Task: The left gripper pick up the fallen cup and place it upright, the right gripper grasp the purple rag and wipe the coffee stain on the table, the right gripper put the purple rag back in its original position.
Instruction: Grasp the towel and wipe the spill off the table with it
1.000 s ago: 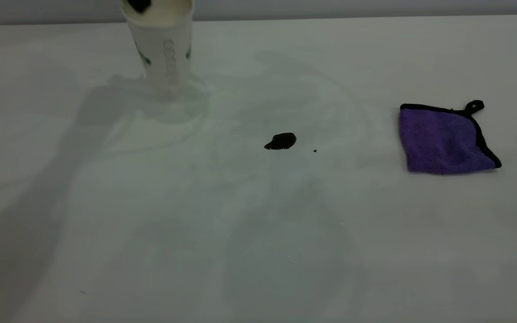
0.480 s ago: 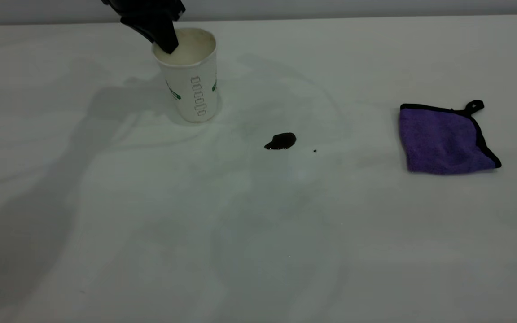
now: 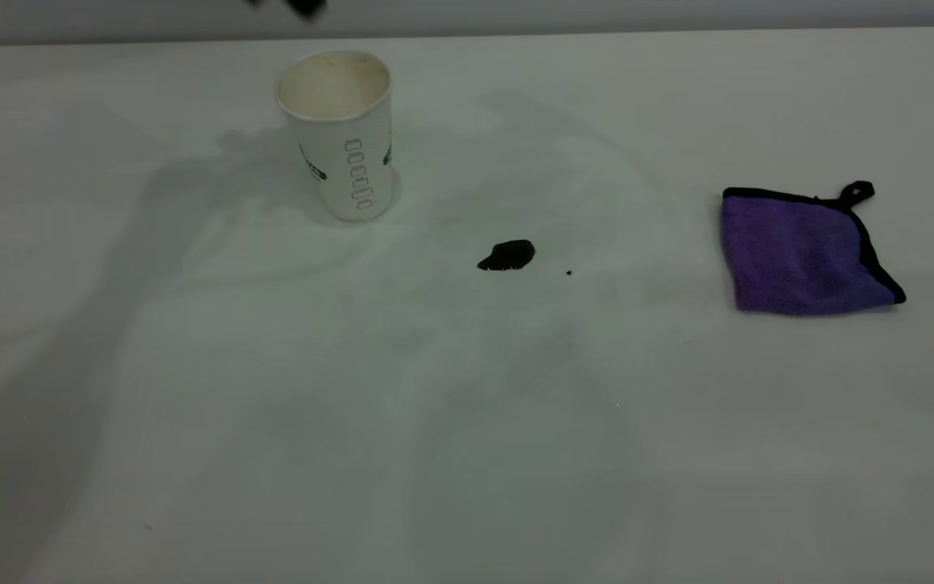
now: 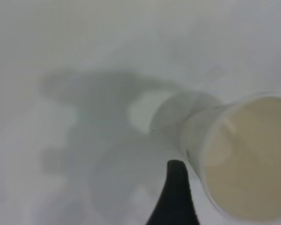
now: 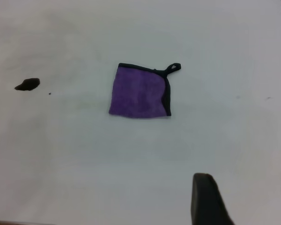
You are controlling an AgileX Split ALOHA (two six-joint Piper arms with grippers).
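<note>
The cup (image 3: pixel 339 138) stands upright on the table (image 3: pixel 467 422) left of centre, its cream inside showing; it also fills one side of the left wrist view (image 4: pixel 243 159). My left gripper (image 3: pixel 305 6) is open and empty, just above the cup at the picture's top edge; one black finger (image 4: pixel 175 197) shows beside the cup. The coffee stain (image 3: pixel 506 255) lies mid-table, also in the right wrist view (image 5: pixel 27 84). The purple rag (image 3: pixel 803 253) lies flat at the right. My right gripper (image 5: pixel 246 206) is open and empty, above the table some way from the rag (image 5: pixel 140 92).
A tiny dark speck (image 3: pixel 569 272) lies just right of the stain. The table's back edge runs close behind the cup.
My left gripper set the cup down upright, let go of its rim and rose almost out of the exterior view. Rag and stain have not moved.
</note>
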